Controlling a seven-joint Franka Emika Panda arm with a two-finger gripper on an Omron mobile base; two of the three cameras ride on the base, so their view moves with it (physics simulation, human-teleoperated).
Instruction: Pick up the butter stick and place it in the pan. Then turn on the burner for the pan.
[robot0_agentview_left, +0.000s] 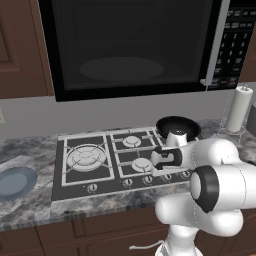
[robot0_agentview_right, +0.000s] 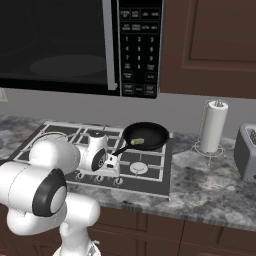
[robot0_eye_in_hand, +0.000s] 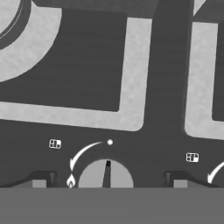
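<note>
Far left on the marbled table (robot0_agentview_left: 30, 150): a round blue-grey plate (robot0_agentview_left: 15, 181), its left edge cut off by the frame in the left base view. Next, the black cooktop (robot0_agentview_left: 85, 180) with pale grates; a row of knobs along its front edge, partly hidden behind the white arm in both base views. Overhead, a dark microwave (robot0_agentview_left: 130, 45), its top cut off.

Gripper (robot0_eye_in_hand: 108, 180) low over the cooktop's front edge, jaws spread wide, holding nothing; in the hand view a fingertip (robot0_eye_in_hand: 40, 180) on each side of a round knob (robot0_eye_in_hand: 106, 175), not touching it. Knob's lower half lost behind the bottom band; its dark pointer line upright, toward a white dot, with a curved arrow and flame mark just left. Small burner-layout icons too tiny to read. In the base views, gripper itself visible at the end of the arm.

Further right, the pan (robot0_agentview_right: 145, 136) on the rear right burner, handle pointing forward and left toward the arm. Inside it, the butter stick (robot0_agentview_right: 138, 142), lying flat near the front of the pan's floor, small and faint.

Right of the cooktop, a paper towel roll (robot0_agentview_right: 214, 126) upright on a wire stand, then a grey toaster (robot0_agentview_right: 248, 150) cut off at the right edge.
</note>
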